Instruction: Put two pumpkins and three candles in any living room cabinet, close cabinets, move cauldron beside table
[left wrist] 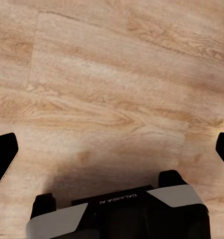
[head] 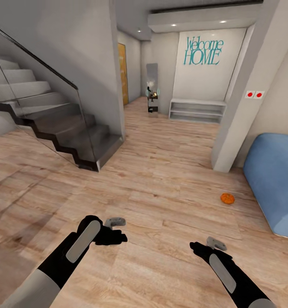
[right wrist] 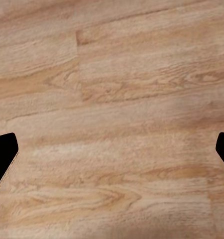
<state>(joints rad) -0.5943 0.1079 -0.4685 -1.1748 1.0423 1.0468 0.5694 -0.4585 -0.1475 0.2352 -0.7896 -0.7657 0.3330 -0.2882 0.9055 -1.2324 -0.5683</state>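
Ahead at about two o'clock, one pumpkin [head: 227,198] sits on the wood floor [head: 161,179] near the blue beanbag [head: 274,188], probably light, rigid and smooth-ribbed, so with both claws spread wide and empty I'd pinch across its ribbed belly rather than the stubby stem.

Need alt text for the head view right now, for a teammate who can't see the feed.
A small orange pumpkin lies on the wood floor ahead and to the right, near a blue beanbag. Both arms reach forward low, left claw and right claw empty. A staircase rises at left; a "Welcome HOME" wall stands beyond.
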